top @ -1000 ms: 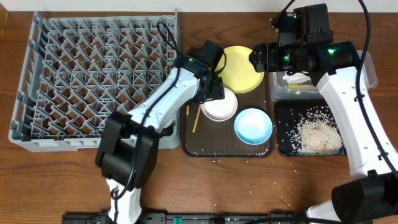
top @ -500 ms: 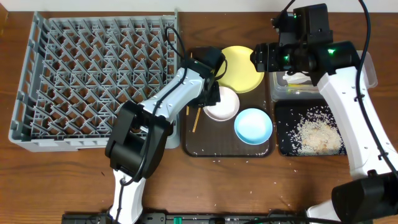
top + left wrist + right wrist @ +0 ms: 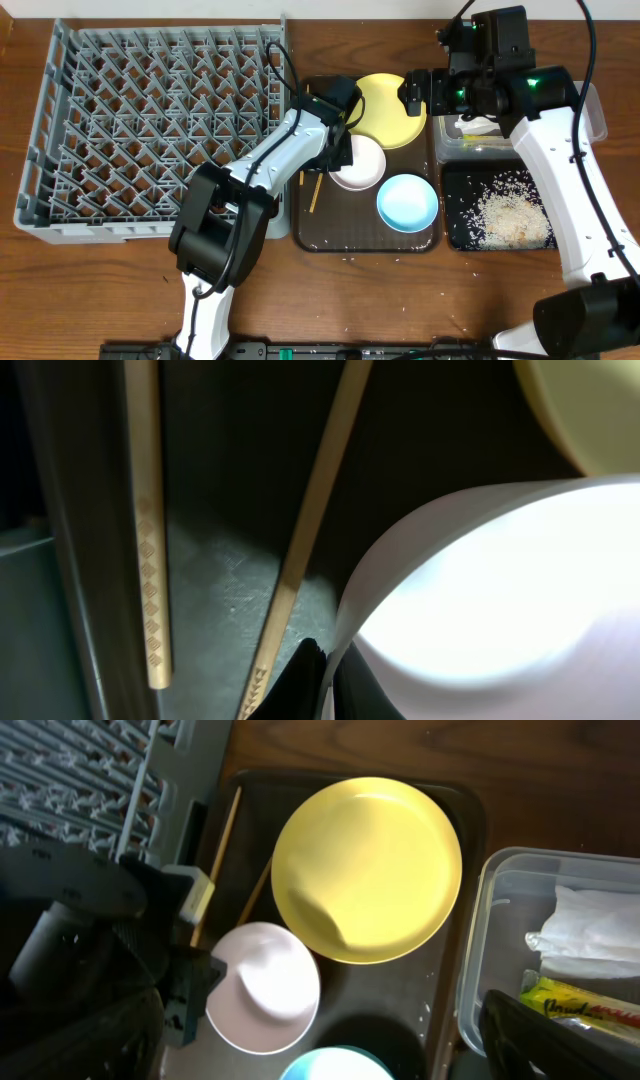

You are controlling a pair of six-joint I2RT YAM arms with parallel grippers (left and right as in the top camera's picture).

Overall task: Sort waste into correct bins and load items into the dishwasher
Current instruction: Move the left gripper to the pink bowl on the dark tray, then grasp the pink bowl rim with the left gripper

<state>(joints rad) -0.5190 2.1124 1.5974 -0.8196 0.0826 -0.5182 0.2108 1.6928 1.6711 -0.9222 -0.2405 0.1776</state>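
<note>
White, glossy, round, the bowl (image 3: 358,166) sits rim-pinched in the left pincer (image 3: 328,676); right pincer (image 3: 412,92) wide open.

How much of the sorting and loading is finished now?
Waste looks mostly sorted: napkin and wrapper lie in the clear tub, rice in the black tray. In hand: the left gripper seems to pinch the rim of the white bowl. Left: the dish rack holds nothing; yellow plate, blue bowl and chopsticks wait on the brown tray.

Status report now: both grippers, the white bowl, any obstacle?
Left gripper shut on white bowl rim. Right gripper over yellow plate edge, jaws wide open. Two chopsticks lying close beside bowl.
</note>
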